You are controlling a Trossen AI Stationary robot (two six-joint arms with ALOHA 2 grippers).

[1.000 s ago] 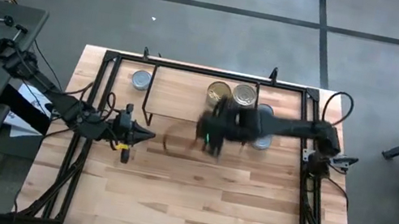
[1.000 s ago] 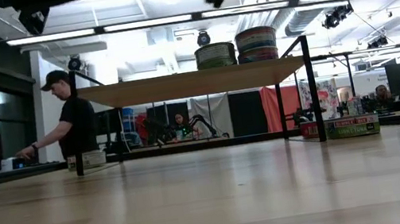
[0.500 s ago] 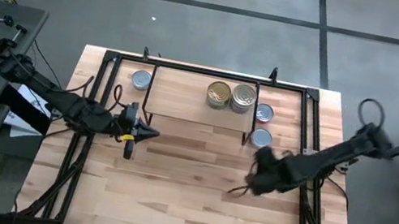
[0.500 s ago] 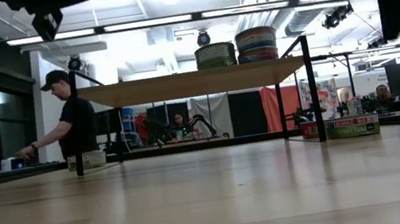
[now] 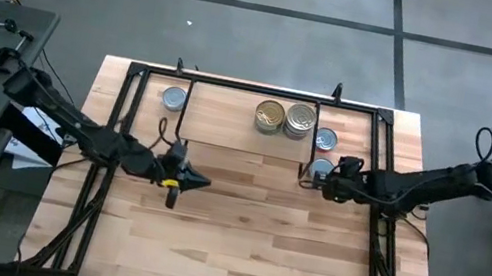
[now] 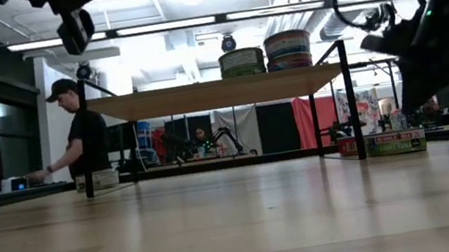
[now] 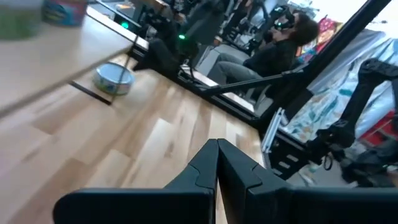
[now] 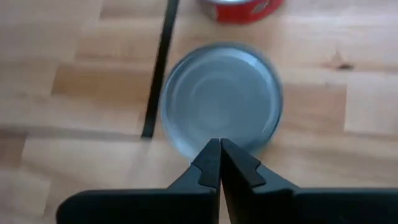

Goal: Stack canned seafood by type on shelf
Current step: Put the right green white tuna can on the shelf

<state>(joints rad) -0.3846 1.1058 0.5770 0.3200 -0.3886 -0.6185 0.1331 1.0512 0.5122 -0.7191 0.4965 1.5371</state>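
From above, the shelf (image 5: 228,125) already carries two stacks of tins side by side near its right end: a gold stack (image 5: 269,116) and a silver-topped stack (image 5: 301,117) touching it. Three tins are not yet shelved, as far as I can count: one silver tin (image 5: 174,98) on the table off the shelf's left end, and two off its right end, a far tin (image 5: 326,138) and a near tin (image 5: 321,169). My right pincer (image 5: 323,185) hangs right at the near tin; my left pincer (image 5: 197,183) waits over the table in front of the shelf's left part. I judge the sorting roughly half done.

At table level, both stacks look two tins high, so about four tins are shelved; a tin with a printed band (image 6: 394,143) sits on the table by the shelf's right leg.

My left wrist view shows my left fingers (image 7: 205,171) pressed together, holding nothing.

My right wrist view shows my fingers (image 8: 231,168) pressed together too, tips over the near tin's silver lid (image 8: 221,99), with a red-sided tin (image 8: 242,7) beyond.
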